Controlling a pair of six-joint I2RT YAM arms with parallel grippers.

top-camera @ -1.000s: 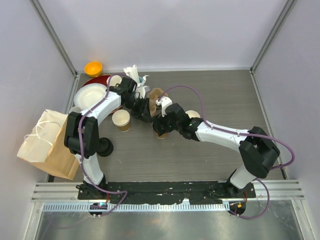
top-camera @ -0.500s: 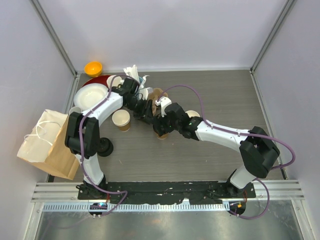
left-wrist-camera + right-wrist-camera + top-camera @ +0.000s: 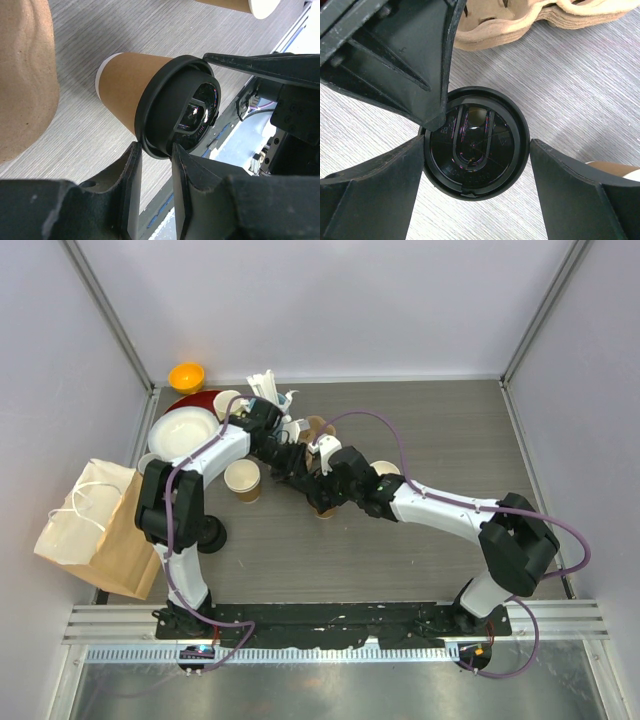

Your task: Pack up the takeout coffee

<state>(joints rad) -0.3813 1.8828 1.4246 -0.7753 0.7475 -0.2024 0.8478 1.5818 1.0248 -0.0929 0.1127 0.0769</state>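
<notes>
Holding lidded cup (image 3: 127,85): right gripper (image 3: 477,141), jaws wide, one finger flush to each side of the black lid (image 3: 475,145).
Left gripper (image 3: 155,148): jaws narrow, astride the lid's rim (clamped or only near it, can't tell).
Lidded cup location: upright on table (image 3: 440,420), near centre, under both wrists.
Open cup (image 3: 243,478): 9 o'clock of lidded cup, mouth up, cream inside showing.
Second open cup (image 3: 385,469): 2 o'clock of lidded cup, partly behind right arm.
Carrier (image 3: 312,427): pulp tray at 12 o'clock of lidded cup; contents not readable.
Paper bag (image 3: 95,525): table's 9 o'clock edge, white handles on top.
Sticks cup (image 3: 265,387): 11 o'clock, white sticks standing in it.
White plate (image 3: 183,432): 10 o'clock, stacked on red plate (image 3: 195,400); orange bowl (image 3: 186,375) beyond it.
Top view only: bag, plates, bowl; lid hidden under grippers.
Right wrist best: lid's top face, sip slot.
Left wrist best: cup's brown wall, white base rim.
</notes>
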